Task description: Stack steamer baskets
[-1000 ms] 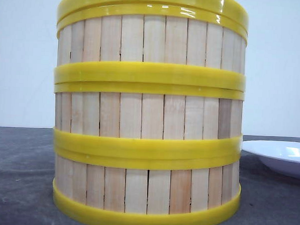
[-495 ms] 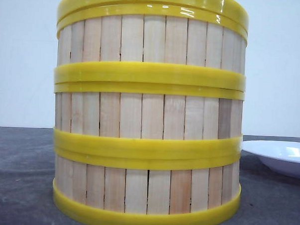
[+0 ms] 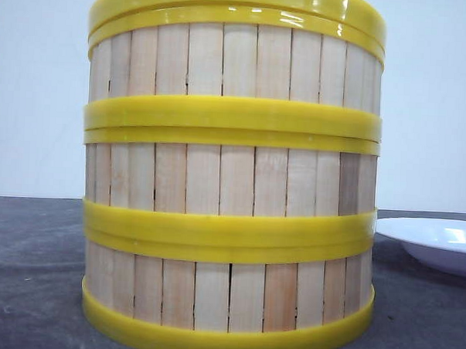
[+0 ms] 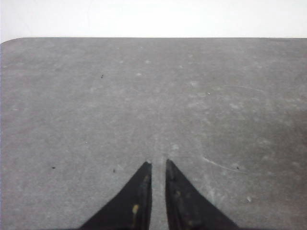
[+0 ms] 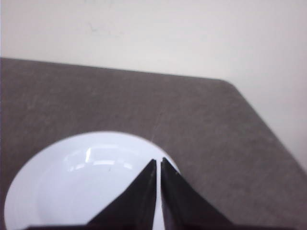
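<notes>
1. Yellow-rimmed steamer baskets, three tiers of pale slats, stand stacked on the grey table, filling the front view.
2. White plate sits just beside the stack, on its right.
3. Left gripper is over bare table, fingers nearly together, holding nothing.
4. Right gripper hangs above the plate, fingers nearly together, empty.

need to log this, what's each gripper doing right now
Left gripper: closed, holding nothing, over bare table.
Right gripper: closed, holding nothing, over the plate.
</notes>
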Available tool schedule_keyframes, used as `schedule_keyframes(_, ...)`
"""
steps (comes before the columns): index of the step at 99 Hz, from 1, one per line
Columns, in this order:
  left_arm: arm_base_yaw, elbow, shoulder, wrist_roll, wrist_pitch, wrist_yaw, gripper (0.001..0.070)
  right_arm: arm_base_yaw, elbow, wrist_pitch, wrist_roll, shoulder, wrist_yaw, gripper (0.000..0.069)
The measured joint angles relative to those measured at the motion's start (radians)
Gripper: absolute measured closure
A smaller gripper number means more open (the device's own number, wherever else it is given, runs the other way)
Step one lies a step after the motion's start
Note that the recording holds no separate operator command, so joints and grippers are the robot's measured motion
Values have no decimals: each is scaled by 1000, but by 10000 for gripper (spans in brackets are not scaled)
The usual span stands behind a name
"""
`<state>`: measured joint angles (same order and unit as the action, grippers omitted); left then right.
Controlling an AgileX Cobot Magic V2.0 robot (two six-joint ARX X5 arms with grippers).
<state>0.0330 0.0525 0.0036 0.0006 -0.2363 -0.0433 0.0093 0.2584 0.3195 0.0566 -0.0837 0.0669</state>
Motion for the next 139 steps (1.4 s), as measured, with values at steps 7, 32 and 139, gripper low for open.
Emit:
schedule_keyframes(7,0,0,0,0,0,0,685,-8,-41,-19,0,24,-23,682)
schedule_keyframes(32,0,0,0,0,0,0,685,-40,-173,-111,-3,79,-50,682)
schedule_keyframes(139,0,0,0,0,1,1,685,-64,-244,-154,-21,79,-49,682)
